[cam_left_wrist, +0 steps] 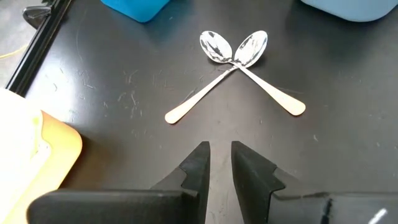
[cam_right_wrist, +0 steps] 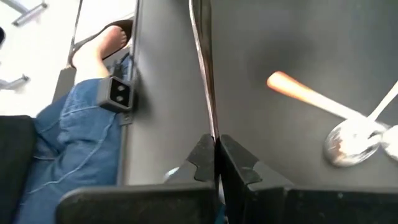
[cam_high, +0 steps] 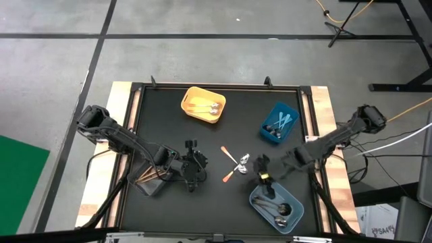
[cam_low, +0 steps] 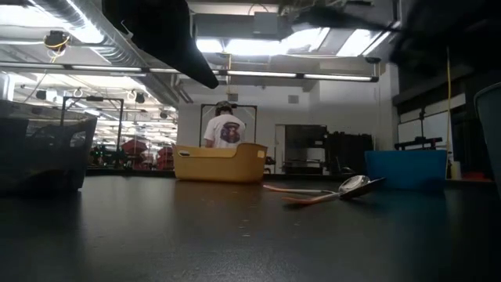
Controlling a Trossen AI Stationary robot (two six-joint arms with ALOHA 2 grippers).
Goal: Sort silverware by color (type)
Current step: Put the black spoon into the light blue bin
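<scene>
At the desk's front right corner sits the grey-blue bin (cam_high: 299, 210), with silver pieces already in it. Just beyond its far rim hangs the right gripper (cam_high: 262, 170), clenched on what looks like a thin silver utensil (cam_right_wrist: 200, 68). The view there is poor, so the piece's type is a guess. The grip is narrow and taken at one end of the piece. It could swivel or slide out before it is over the bin, and it would then land on the bare desk or across the rim.

Towards the front left corner is the dark grey bin (cam_high: 150, 183). Beside it the left gripper (cam_high: 196, 165) holds nothing, its fingers only slightly parted.

At the desk's middle, ahead of that gripper, two orange-handled spoons (cam_left_wrist: 235, 62) lie crossed, their bowls touching. That is the main hazard. A pinch on one handle may drag or flip the other. The narrow gap between the fingers may also simply push a handle along instead of straddling it. The arms are near each other here and could clash.

Along the far edge stand the yellow bin (cam_high: 185, 101) and, toward the far right corner, the blue bin (cam_high: 266, 128). A wrong choice there would mix colours.
</scene>
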